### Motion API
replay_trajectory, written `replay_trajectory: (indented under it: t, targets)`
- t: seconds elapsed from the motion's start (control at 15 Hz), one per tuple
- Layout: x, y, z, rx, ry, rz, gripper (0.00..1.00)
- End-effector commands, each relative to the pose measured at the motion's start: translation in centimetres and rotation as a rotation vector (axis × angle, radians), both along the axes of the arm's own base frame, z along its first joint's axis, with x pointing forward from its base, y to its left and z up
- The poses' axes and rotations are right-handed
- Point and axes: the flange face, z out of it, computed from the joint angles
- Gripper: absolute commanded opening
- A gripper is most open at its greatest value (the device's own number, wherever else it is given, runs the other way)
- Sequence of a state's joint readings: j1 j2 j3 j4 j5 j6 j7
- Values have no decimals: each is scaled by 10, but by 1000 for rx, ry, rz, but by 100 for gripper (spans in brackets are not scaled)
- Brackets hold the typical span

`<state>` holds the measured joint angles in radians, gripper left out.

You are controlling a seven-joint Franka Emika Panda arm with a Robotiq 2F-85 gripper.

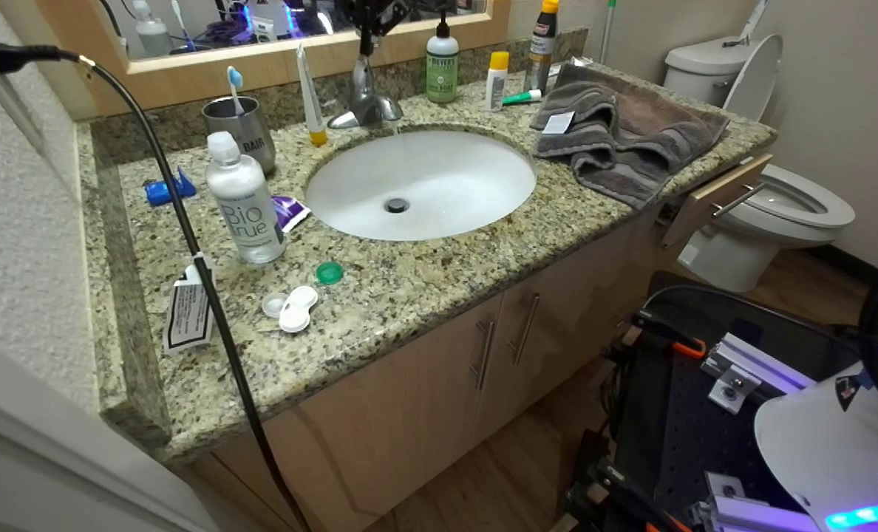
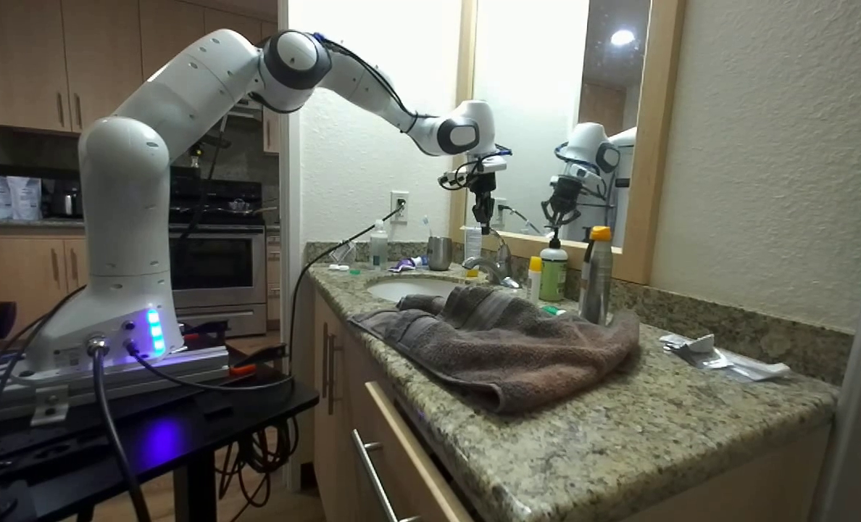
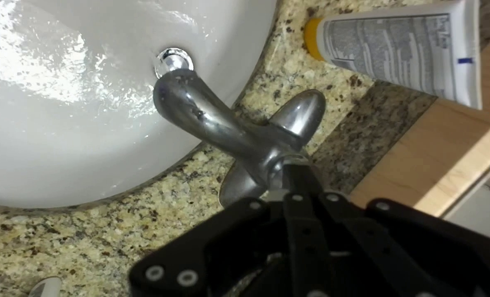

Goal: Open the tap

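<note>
The tap (image 1: pixel 371 107) is a silvery-grey metal faucet at the back rim of the white oval basin (image 1: pixel 468 174). It also shows in an exterior view (image 2: pixel 504 262) and in the wrist view (image 3: pixel 218 119), its spout over the basin. A faint stream falls from the spout, and water ripples in the basin. My gripper (image 3: pixel 296 167) points down at the tap's top handle (image 1: pixel 363 72), fingers together. It also shows in both exterior views (image 1: pixel 366 49) (image 2: pixel 483 226). The fingers partly hide the handle in the wrist view. I cannot tell whether they hold it.
A white tube with a yellow cap (image 3: pixel 397 49) stands beside the tap. A green soap bottle (image 1: pixel 442 66) stands on its far side. A steel cup (image 1: pixel 243 129), a white plastic bottle (image 1: pixel 245 203) and a grey towel (image 1: pixel 624 129) lie around the basin. The mirror (image 2: pixel 525 87) is close behind.
</note>
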<state>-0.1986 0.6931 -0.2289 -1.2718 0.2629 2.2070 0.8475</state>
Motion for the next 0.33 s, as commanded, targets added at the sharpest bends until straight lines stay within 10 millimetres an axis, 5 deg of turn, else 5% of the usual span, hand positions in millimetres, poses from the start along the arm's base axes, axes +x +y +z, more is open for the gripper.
replay_trajectory:
  t: [0.0,0.13,0.2,0.27]
  targets:
    - [-33,-11,64,36,-109,-38,26]
    - [-53,-10,97,44,-125,-26,33]
    - [-24,-13,77,14,-110,-36,16]
    - [-33,-15,94,14,-126,-39,23]
